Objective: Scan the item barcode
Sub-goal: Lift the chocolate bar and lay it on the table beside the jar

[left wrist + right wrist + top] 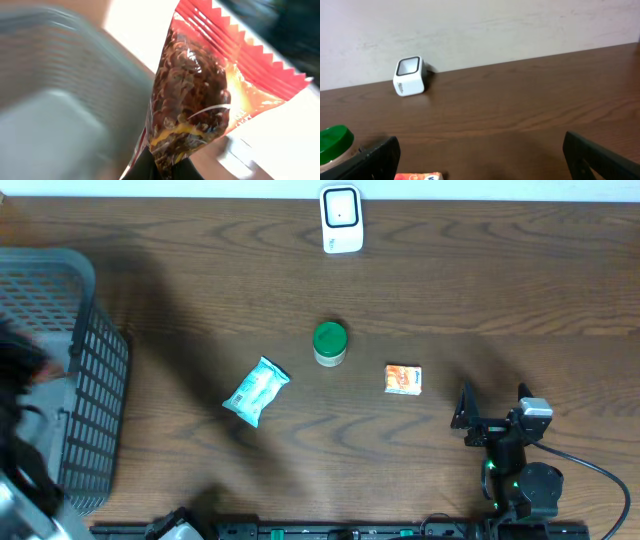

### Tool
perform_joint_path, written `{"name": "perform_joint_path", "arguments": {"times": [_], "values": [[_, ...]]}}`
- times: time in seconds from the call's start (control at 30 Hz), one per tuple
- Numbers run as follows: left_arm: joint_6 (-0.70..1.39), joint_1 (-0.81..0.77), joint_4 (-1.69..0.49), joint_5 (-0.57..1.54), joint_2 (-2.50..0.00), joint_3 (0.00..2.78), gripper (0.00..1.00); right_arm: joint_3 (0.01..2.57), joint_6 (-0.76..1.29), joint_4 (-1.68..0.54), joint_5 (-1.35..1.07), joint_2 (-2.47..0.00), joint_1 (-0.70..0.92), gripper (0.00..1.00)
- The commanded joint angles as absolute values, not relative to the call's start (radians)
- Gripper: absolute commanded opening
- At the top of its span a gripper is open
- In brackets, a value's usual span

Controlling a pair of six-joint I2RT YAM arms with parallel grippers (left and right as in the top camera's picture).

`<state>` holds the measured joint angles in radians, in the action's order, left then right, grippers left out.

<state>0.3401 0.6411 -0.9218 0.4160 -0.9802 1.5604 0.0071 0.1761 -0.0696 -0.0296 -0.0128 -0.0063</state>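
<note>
One item in hand: snack bag (190, 95), clear film over brown nut-like pieces, red zigzag seal at its far end. Location: well left of the barcode scanner (341, 218) and nearer the robot, over or just beside the wire basket (95, 380). The blur hides which. Barcode: none shows on the face in view.

Holder: left end effector (159, 172), clamped together on the bag's lower end. The rest of the bag stands free above the fingers.

Right end effector (481, 142): jaws wide apart, holding nothing, well to the front-right of the scanner.

Also on the counter (520, 290), each placed from the scanner:
- green-lidded jar (329, 342), straight in front
- teal packet (255, 391), front-left
- orange box (403, 379), front-right

Hazards, as judged:
1. Slip. The grip takes only one narrow end of slick film, so a quick swing toward the scanner could pull the bag loose.
2. No read. The code may sit on the hidden face or under the fingers. Presented as it hangs now, the bag could show the scanner nothing but nuts.
3. Glare and creases. Glossy, crumpled film may break up the code even when it is turned the right way.
4. Droop. The unsupported top may fold over and cover the code.
5. Collision. A low path to the scanner passes the teal packet and the jar, and the jar could topple.
6. Snag. The bag could catch on the basket wall on leaving.
</note>
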Motion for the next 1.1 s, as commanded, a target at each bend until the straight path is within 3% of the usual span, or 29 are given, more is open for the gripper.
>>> {"name": "perform_joint_path", "arguments": {"times": [0.0, 0.13, 0.37, 0.67, 0.83, 1.03, 1.07], "values": [[0.371, 0.472, -0.981, 0.612, -0.953, 1.547, 0.07, 0.006, 0.183, -0.073, -0.028, -0.011, 0.004, 0.99], [0.360, 0.225, -1.032, 0.603, -0.947, 1.489, 0.07, 0.006, 0.183, -0.073, -0.028, -0.011, 0.004, 0.99], [0.416, -0.178, -0.901, 0.317, -1.053, 1.208, 0.07, 0.006, 0.183, -0.073, -0.028, -0.011, 0.004, 0.99], [0.616, -0.396, -0.585, 0.178, -1.346, 0.984, 0.07, 0.006, 0.183, -0.073, -0.028, -0.011, 0.004, 0.99], [0.871, -0.472, -0.421, 0.163, -1.605, 0.968, 0.07, 0.006, 0.183, -0.073, -0.028, -0.011, 0.004, 0.99], [1.103, -0.507, -0.379, 0.052, -1.713, 0.969, 0.07, 0.006, 0.183, -0.073, -0.028, -0.011, 0.004, 0.99], [1.101, -0.511, -0.379, 0.015, -1.712, 0.969, 0.12, 0.006, 0.183, -0.073, -0.028, -0.011, 0.004, 0.99]]}}
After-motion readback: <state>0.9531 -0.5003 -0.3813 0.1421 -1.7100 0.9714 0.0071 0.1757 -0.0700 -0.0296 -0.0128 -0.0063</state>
